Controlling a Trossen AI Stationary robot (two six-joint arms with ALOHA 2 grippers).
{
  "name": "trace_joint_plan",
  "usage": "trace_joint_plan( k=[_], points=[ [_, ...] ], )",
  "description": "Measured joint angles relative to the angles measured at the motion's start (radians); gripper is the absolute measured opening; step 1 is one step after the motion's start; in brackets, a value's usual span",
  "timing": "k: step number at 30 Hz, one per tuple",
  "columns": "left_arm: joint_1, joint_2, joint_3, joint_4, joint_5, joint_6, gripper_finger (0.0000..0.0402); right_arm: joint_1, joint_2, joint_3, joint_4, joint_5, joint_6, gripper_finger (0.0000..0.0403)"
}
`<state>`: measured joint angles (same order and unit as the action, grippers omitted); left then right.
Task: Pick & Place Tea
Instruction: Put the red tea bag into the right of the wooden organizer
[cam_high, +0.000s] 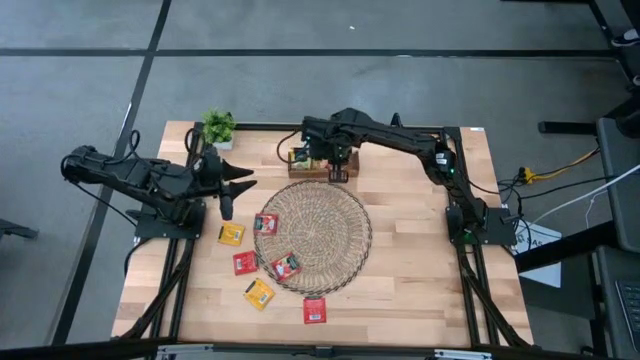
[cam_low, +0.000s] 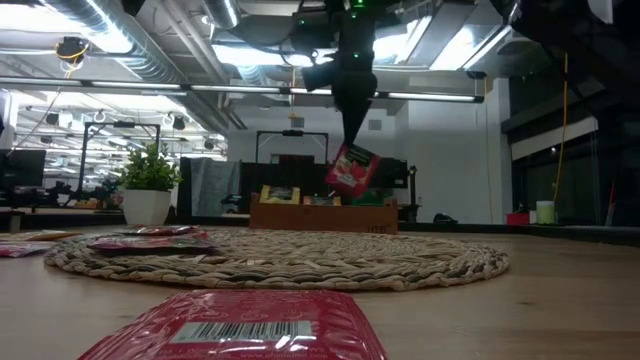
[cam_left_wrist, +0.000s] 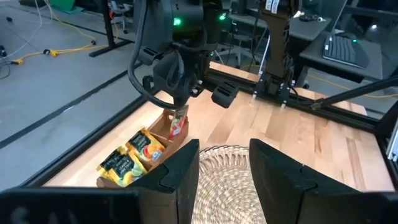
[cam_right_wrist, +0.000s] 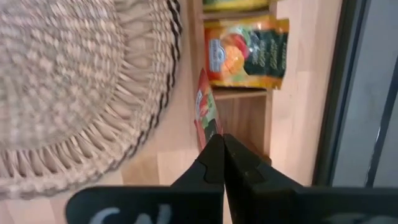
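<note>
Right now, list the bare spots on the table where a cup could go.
Free: the tabletop between the wicker mat and the right arm's base, and the near right corner. Crowded: the near left, with loose tea sachets, and the far edge, where the right hand holds a red sachet above the wooden box.

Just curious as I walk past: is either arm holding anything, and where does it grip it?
The right gripper pinches a small red tea-bag sachet by its top edge, hanging above the wooden box. The left gripper holds nothing.
</note>
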<state>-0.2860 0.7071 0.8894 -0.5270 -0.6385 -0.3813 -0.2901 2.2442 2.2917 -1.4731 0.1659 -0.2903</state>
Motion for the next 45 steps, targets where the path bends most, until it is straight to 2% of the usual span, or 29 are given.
trace_joint_plan(
  k=[26,45],
  points=[
    [0.0,-0.01,0.0,0.0,-0.049,-0.001,0.0136,-0.103,0.0,-0.003,-0.02,0.0,-0.112,0.0],
    [0.0,-0.01,0.0,0.001,-0.069,-0.026,0.0136,-0.115,0.0,-0.107,0.033,0.0,-0.138,0.0]
  ],
)
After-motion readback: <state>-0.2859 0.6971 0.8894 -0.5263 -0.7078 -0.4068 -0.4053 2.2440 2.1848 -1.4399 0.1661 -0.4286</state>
